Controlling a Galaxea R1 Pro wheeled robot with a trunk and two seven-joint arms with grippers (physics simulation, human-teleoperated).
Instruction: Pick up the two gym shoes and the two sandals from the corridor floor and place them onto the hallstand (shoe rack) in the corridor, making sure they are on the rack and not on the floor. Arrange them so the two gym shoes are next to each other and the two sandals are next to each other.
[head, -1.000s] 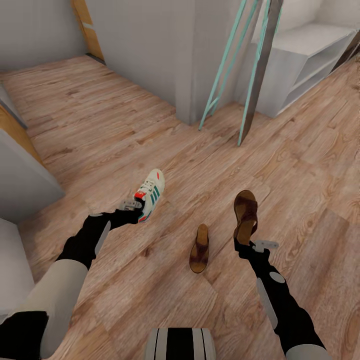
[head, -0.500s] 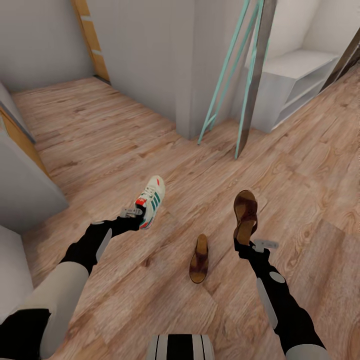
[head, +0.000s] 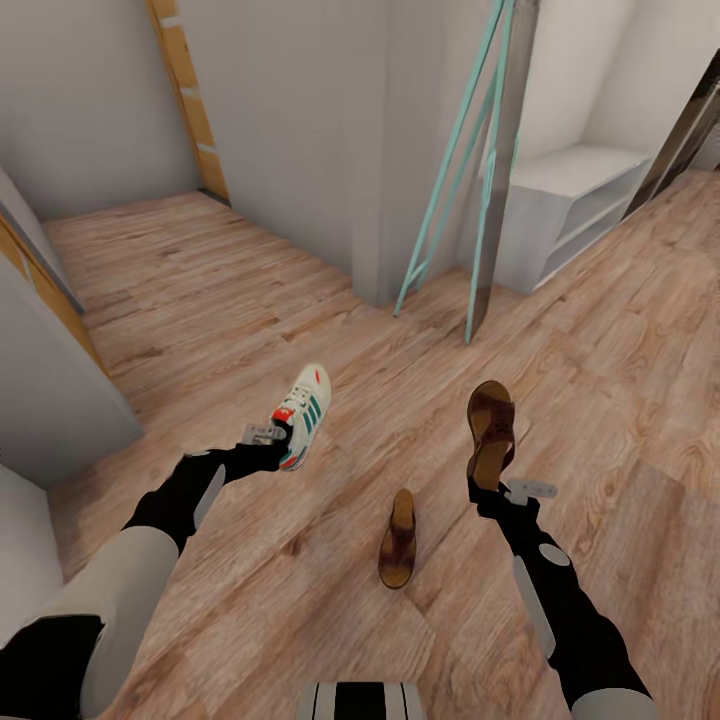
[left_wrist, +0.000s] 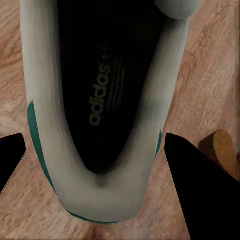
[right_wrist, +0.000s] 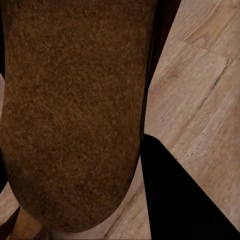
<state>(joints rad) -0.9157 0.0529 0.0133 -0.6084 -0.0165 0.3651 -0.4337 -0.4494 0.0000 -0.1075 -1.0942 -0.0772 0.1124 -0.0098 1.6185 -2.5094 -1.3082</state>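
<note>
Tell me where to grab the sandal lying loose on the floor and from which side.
Grip the loose sandal across its narrow middle, by the two long side edges, coming straight down from above. It lies flat on the corridor floor, sole down, so probably only the top and sides are open to fingers.

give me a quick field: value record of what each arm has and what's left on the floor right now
left gripper: shut on gym shoe, gripped at the heel
right gripper: shut on sandal, gripped at the heel end
on floor: second sandal, lying between the two arms
floor: wood-grain planks
white shelf unit: ahead on the right, nothing seen on its top
</note>
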